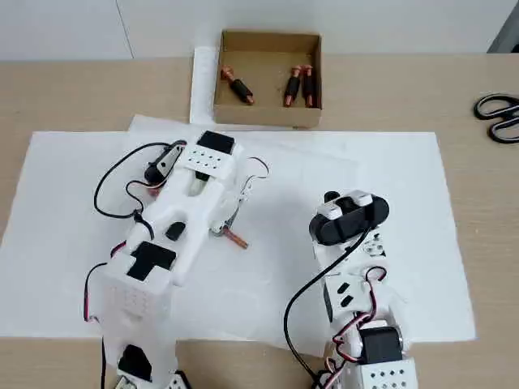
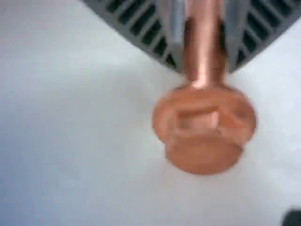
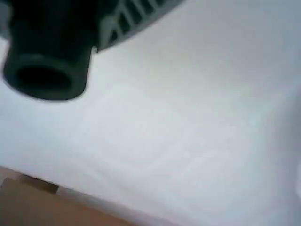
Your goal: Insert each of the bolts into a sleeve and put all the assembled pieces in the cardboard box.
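Three assembled pieces (image 1: 299, 86) are already lying in the cardboard box (image 1: 263, 117) at the upper middle of the high view, so I judge the task to be well along, with one more pair being worked on now. Left of centre in that view, the left hand (image 2: 202, 56) is pinching a copper bolt (image 2: 204, 127) by its shaft. The flanged head is sticking out free beyond the fingertips, low over the white paper sheet (image 1: 389, 178) that is covering the tabletop (image 1: 81, 89). The bolt's long axis is running diagonally there, with the shaft tip pointing toward the lower right of the frame.

The right hand (image 3: 61, 19) is holding a black sleeve (image 3: 47, 70), whose open bore is showing at the free end in the right wrist view. In the high view the right arm is standing right of the bolt and clearly apart from it, with bare paper between them.

The coming move seems to be turning on lining up these two axes. The bolt is aiming roughly toward the right arm, and the end facing that way is the shaft tip rather than the head. I therefore expect that no regrip should be needed before the shaft can enter the bore. Each arm is already carrying its own part, so neither needs to fetch anything. Scissors (image 1: 499, 116) are lying at the right edge, well away.
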Controlling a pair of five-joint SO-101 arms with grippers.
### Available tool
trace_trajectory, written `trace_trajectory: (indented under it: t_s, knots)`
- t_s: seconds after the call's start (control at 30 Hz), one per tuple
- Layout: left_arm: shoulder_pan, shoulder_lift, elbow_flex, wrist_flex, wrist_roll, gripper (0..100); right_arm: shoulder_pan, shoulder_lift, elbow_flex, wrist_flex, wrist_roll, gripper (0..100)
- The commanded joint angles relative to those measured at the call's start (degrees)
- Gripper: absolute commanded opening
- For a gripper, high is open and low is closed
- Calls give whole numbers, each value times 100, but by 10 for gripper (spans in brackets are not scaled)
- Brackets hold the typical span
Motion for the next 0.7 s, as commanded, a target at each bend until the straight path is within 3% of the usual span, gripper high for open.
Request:
trace_trajectory:
  t_s: [0.0, 0.17, 0.4, 0.53, 0.67]
  knots:
    - [246, -114, -374, 0, 35, 7, 31, -84, -88, -145, 70, 4]
    - [721, -123, -1235, 0, 44, 7, 31, -84, -229, -145, 70, 4]
    - [782, -229, -3653, 352, -9, 7, 13, -84, -396, -145, 79, 4]
    - [782, -501, -4716, 765, -598, 7, -4, -92, -440, -189, 53, 4]
    - [818, -1037, -4725, 809, -1011, 7, -13, -92, -730, -154, 35, 4]
